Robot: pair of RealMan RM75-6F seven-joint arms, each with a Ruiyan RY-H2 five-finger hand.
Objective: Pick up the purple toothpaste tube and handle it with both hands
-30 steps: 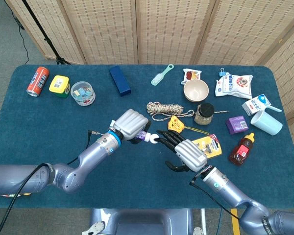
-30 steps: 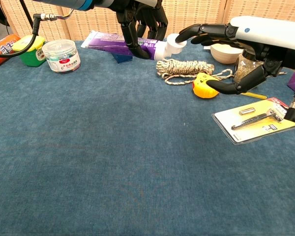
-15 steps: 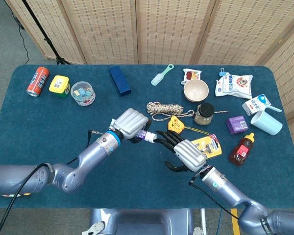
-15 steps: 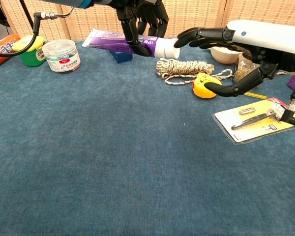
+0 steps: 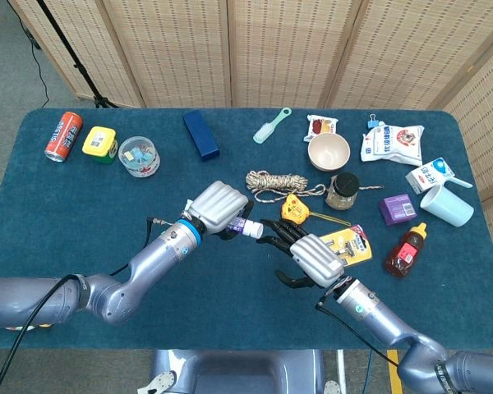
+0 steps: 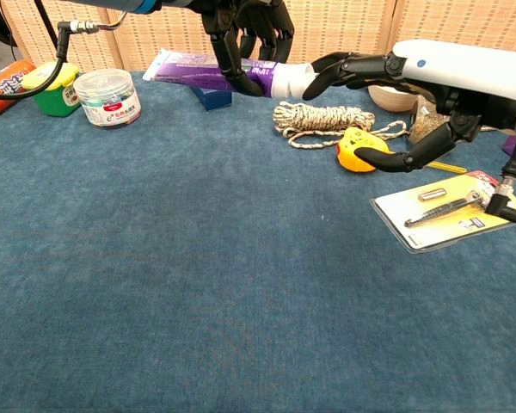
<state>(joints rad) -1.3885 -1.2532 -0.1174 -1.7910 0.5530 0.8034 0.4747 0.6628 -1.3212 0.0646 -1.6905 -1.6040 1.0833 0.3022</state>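
Note:
The purple toothpaste tube [image 6: 208, 71] with a white cap [image 6: 285, 82] is lifted off the table, lying roughly level, cap toward my right. My left hand [image 6: 245, 34] grips it around the middle from above; in the head view the left hand [image 5: 220, 208] covers most of the tube, and only the cap end [image 5: 251, 231] shows. My right hand [image 6: 430, 79] reaches in from the right, fingers [image 6: 327, 69] spread, their tips touching the cap. In the head view the right hand [image 5: 308, 256] sits just right of the cap. The thumb hangs lower, nearer to me than a yellow tape measure [image 6: 357, 138].
Coiled rope [image 5: 275, 182], a razor blister pack [image 6: 451, 209], a jar [image 5: 342, 191] and a bowl [image 5: 328, 151] lie near my right hand. A blue box [image 5: 200, 134], clear tub [image 5: 139, 156], yellow box [image 5: 99, 142] and red can [image 5: 63, 135] stand at the back left.
My right hand has hardly moved, its fingertips still at the tube's cap. The left hand has tilted the tube slightly, keeping its grip.

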